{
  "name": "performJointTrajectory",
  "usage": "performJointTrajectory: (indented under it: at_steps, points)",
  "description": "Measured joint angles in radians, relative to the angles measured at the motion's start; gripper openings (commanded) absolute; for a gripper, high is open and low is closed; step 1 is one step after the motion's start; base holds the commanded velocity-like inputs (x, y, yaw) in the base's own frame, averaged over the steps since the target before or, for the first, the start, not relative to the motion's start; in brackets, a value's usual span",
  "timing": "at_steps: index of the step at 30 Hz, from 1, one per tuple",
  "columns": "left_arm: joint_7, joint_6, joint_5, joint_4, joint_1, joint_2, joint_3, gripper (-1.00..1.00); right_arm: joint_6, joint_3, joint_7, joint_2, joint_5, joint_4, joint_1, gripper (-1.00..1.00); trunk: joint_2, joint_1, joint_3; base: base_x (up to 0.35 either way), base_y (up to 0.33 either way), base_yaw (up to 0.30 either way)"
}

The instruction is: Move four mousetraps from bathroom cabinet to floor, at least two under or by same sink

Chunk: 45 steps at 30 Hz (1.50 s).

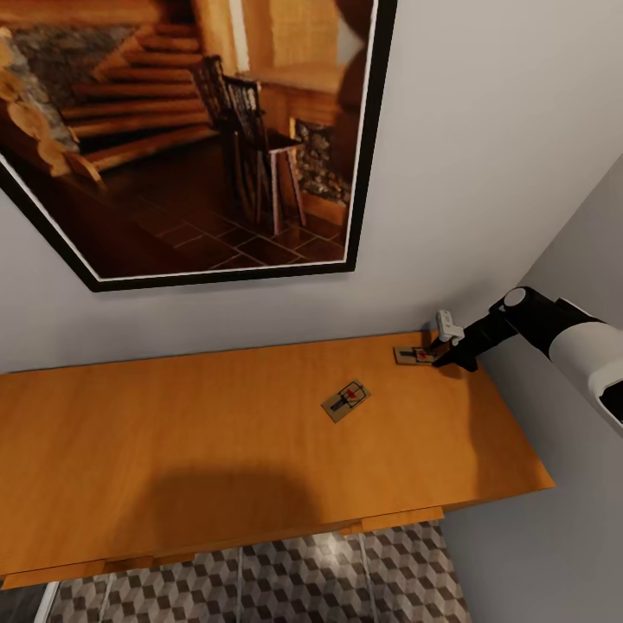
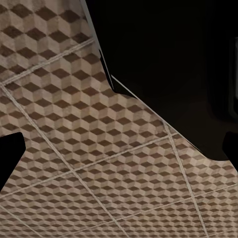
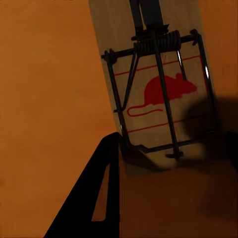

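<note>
Where the head view looks down on the cabinet (image 1: pixel 216 424), 2 mousetraps lie flat on its top: one (image 1: pixel 346 401) mid-right, another (image 1: pixel 414 355) by the wall with the right gripper (image 1: pixel 446 350) touching it; whether its fingers are apart is unclear. In the left wrist view, bathroom floor (image 2: pixel 74 148) tiles. In the right wrist view, a dark finger (image 3: pixel 94 198) borders that trap's (image 3: pixel 153 84) edge.

The right arm (image 1: pixel 567 333) has a white shell, a black jointed wrist, and a black gripper with a pale grey piece by it.
</note>
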Motion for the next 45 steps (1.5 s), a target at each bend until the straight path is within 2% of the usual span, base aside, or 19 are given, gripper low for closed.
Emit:
performJointTrajectory:
  at_steps: [20,37,45]
  points:
    - [0.000,0.000,0.000,0.000,0.000,-0.009,0.000,1.00,0.060,-0.001,0.038,-0.005,-0.006,-0.086,0.000,-1.00,0.000,0.000,0.000,0.000,0.000,0.000]
    - [0.000,0.000,0.000,0.000,0.000,-0.013,0.000,1.00,0.186,-0.008,0.068,-0.015,0.002,-0.241,-0.001,-1.00,0.000,0.000,0.000,0.000,0.000,0.000]
    - [0.000,0.000,0.000,0.000,0.000,-0.013,0.000,1.00,0.205,-0.009,0.090,-0.018,0.005,-0.276,0.000,-1.00,0.000,0.000,0.000,0.000,0.000,0.000]
